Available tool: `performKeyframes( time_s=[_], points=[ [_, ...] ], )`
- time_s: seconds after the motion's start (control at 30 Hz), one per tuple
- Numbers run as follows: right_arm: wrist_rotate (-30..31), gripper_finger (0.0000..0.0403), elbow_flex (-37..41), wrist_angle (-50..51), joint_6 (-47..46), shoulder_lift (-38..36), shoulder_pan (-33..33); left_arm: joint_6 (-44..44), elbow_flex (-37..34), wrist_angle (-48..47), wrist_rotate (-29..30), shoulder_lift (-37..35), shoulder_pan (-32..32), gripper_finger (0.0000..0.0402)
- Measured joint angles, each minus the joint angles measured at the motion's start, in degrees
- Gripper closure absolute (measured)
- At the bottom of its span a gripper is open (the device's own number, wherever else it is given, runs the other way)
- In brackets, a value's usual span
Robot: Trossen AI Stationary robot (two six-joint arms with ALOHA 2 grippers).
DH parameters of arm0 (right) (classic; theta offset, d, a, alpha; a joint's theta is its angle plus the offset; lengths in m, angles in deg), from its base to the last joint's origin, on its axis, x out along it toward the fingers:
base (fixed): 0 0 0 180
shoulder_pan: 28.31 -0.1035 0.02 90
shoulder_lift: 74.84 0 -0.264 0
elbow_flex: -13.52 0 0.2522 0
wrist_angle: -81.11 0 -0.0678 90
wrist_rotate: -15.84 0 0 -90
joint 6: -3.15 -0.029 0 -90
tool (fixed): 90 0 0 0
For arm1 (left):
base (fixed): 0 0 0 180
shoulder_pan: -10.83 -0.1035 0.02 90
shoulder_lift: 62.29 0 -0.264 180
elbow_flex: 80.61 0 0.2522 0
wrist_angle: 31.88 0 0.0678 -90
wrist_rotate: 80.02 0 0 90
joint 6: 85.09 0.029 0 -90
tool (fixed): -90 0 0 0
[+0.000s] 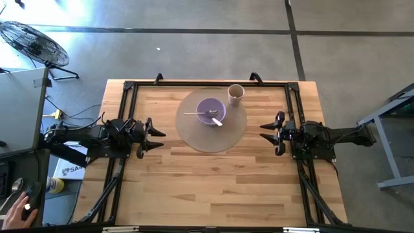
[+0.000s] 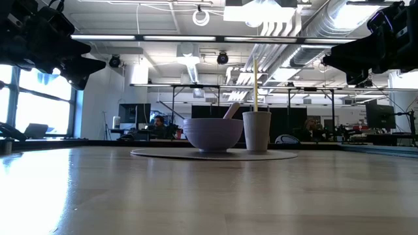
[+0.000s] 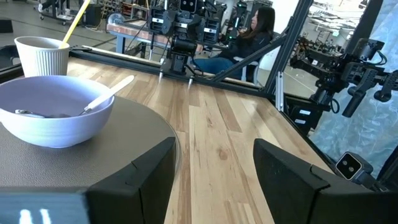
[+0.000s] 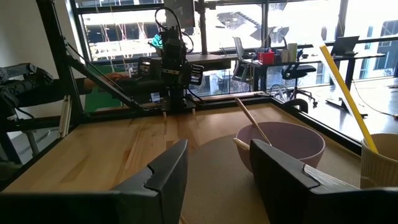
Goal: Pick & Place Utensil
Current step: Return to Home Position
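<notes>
A lavender bowl (image 1: 211, 111) stands on a round grey mat (image 1: 194, 133) at the table's far middle. Two utensils lie in the bowl: a metal one (image 1: 196, 113) and a white-handled one (image 1: 218, 121), each leaning on the rim. A ribbed cream cup (image 1: 235, 94) with a yellow straw (image 2: 255, 81) stands on the mat beside the bowl. My left gripper (image 1: 157, 135) is open, left of the mat, above the table. My right gripper (image 1: 265, 130) is open, right of the mat, also raised.
A black frame (image 1: 194, 84) runs along the table's far and side edges. Bare wood fills the table's near half (image 1: 213, 188). A fan (image 1: 32, 42) stands on the floor beyond the far left corner. People sit in the room behind the table.
</notes>
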Motion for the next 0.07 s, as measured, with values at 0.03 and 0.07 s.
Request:
performKeyframes(
  time_s=[0.03,0.07],
  points=[
    [0.00,0.0237,0.00,0.00,0.00,0.00,0.01,0.01,0.00,0.00,0.00,0.00,-0.01,0.0189],
    [0.00,0.0236,0.00,0.01,0.00,0.00,0.00,0.01,0.00,0.00,0.00,0.00,0.01,0.0189]
  ],
)
